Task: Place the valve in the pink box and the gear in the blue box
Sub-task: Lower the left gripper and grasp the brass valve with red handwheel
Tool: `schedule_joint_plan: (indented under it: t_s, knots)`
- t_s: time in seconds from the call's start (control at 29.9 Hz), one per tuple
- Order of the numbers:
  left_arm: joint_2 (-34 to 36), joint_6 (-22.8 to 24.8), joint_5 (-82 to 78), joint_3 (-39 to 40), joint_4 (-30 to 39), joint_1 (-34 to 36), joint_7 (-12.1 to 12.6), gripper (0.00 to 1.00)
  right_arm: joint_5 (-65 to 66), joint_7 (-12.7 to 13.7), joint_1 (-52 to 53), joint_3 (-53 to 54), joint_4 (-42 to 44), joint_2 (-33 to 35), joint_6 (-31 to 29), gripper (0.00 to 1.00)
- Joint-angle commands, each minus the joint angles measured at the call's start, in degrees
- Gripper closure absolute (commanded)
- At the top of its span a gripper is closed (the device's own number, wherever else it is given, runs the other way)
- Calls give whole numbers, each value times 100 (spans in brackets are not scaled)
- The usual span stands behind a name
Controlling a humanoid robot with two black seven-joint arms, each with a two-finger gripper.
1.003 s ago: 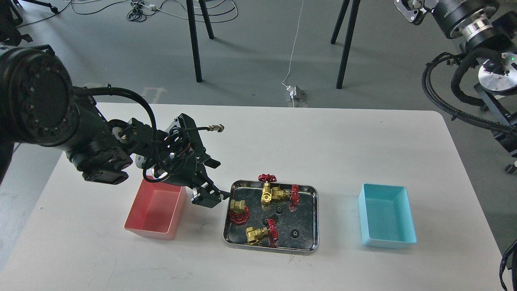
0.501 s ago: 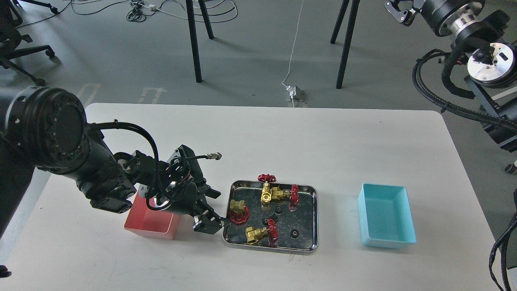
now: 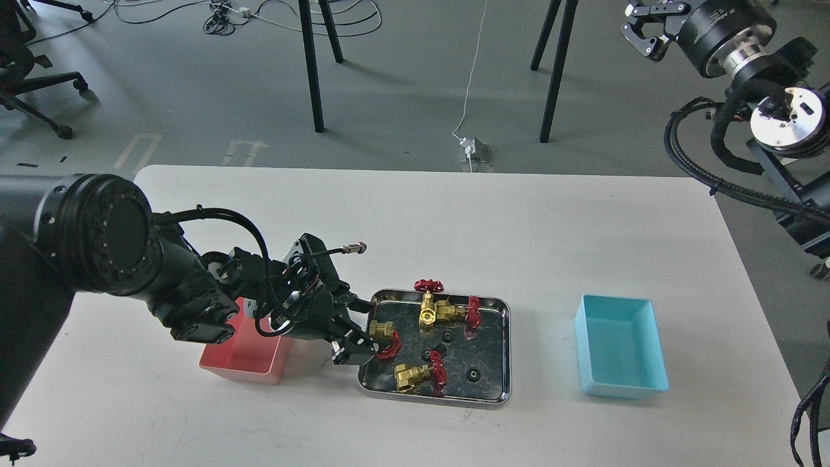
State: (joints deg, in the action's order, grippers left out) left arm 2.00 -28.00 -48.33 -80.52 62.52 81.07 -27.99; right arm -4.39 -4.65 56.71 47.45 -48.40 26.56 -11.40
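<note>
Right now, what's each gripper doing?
Left gripper: open, fingers on either side of the leftmost valve in the steel tray, not closed.
Right gripper: open, empty, raised away from the table.

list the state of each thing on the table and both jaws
left gripper: jaws open around left valve
right gripper: raised off the table, jaws open
pink box: upright, partly hidden
blue box: upright, empty
steel tray: holds valves and gears

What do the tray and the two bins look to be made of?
Tray: polished metal, probably steel, since it mirrors the valves. Pink box and blue box: matte moulded plastic by their look, with even colour and thin tapered walls.
</note>
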Motion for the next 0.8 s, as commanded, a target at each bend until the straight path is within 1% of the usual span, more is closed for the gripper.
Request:
schedule_joint_plan:
  t_s: [0.0,0.2,0.3,0.57,0.77]
  knots:
    - [2,0,-27,2,-64,-74,-1,34,0,-9,-37,1,-2,-2,7,0]
    - [2,0,-36,2,-64,-74,-1,50,0,-9,-55,10,-2,7,7,0]
    - [2,0,-36,2,-73,-65,-1,55,0,-9,-63,18,-2,7,7,0]
    - [11,0,-71,2,-73,-57,-1,80,0,-9,-142,36,-11,16,7,0]
    - [29,0,-80,2,-47,-48,-1,90,0,-9,-195,36,-11,24,7,0]
